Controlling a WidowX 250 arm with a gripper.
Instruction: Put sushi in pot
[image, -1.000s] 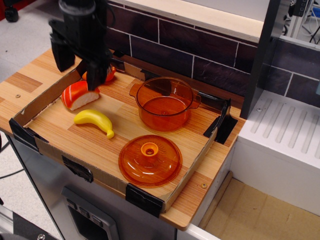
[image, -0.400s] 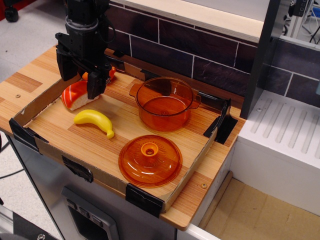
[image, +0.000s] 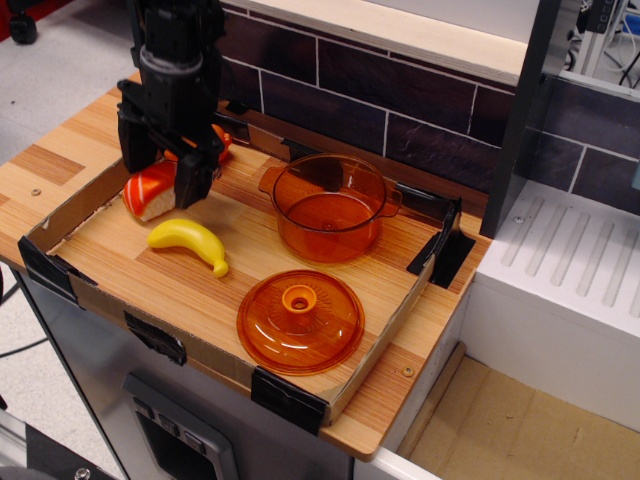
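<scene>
One grasp step is in hand, nothing moved to the pot yet. Near front edge: domed lid (image: 300, 321), then banana (image: 190, 243) toward the left. Pot (image: 330, 207) sits at the tray's back right, empty. Sushi (image: 150, 192) lies near the back-left corner w/ gripper (image: 162, 175) over it, jaws spread wide either side, holding nothing. Next, prob.: close on the sushi, lift, carry right to pot.

The pot (image: 329, 207) and the lid (image: 300, 321) are translucent orange plastic with a glossy sheen. The banana (image: 189, 243) looks like smooth yellow plastic, the sushi (image: 150, 193) like orange and white plastic. The tray (image: 375, 345) has cardboard walls with black tape at its corners, over a matt wood-grain table (image: 40, 170). The gripper (image: 159, 168) is matt black.
</scene>
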